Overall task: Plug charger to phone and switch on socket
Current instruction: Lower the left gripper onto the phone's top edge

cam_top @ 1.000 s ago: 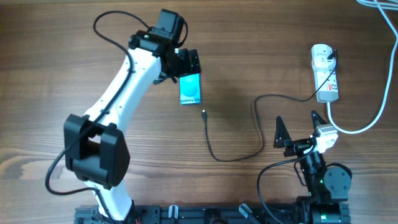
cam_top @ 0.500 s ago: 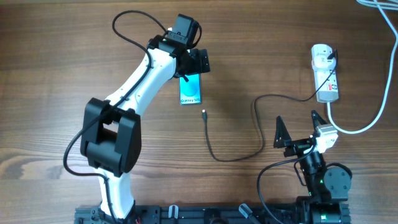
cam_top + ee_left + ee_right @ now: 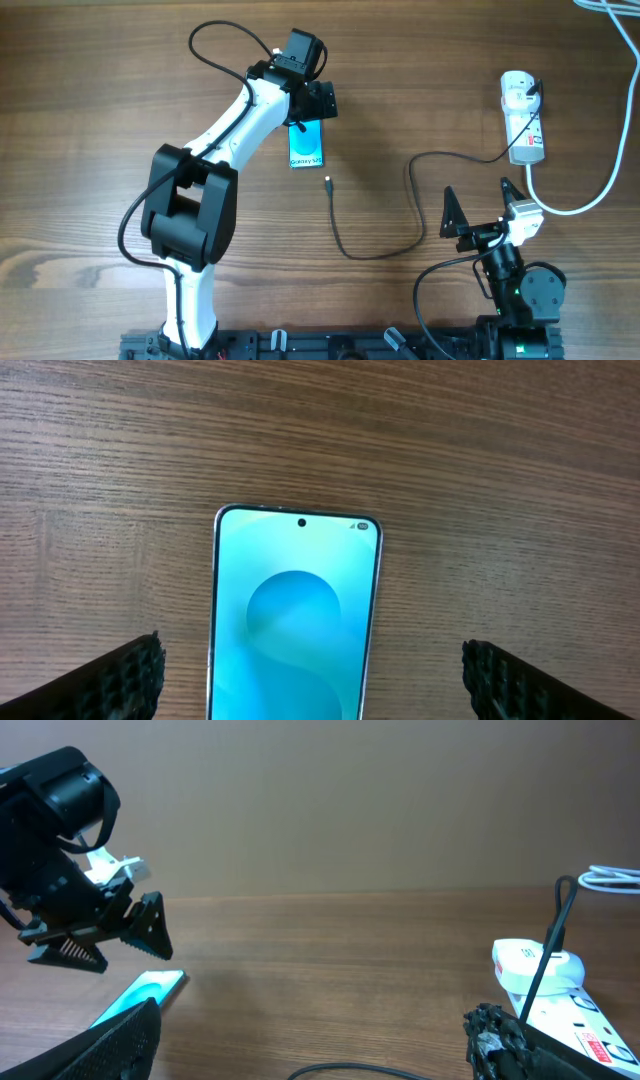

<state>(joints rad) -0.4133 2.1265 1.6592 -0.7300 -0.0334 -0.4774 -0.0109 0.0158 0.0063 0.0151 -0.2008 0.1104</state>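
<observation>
Table (image 3: 100, 80): phone (image 3: 306, 148) lengthwise near-far, text-end near; left end effector (image 3: 310, 115), right end effector (image 3: 477, 195) apart.

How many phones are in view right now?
1. The phone lies screen-up under the open left gripper, just up and left of the charger tip. I see nothing that could hide another.

Overhead view: the phone (image 3: 307, 142) carries a white band (image 3: 306, 160) at the end nearer the robot's base, printed in dark letters "Galaxy S", followed by characters too small to read. The socket (image 3: 524, 118) bears red markings (image 3: 535, 141), illegible both here and in the right wrist view
</observation>
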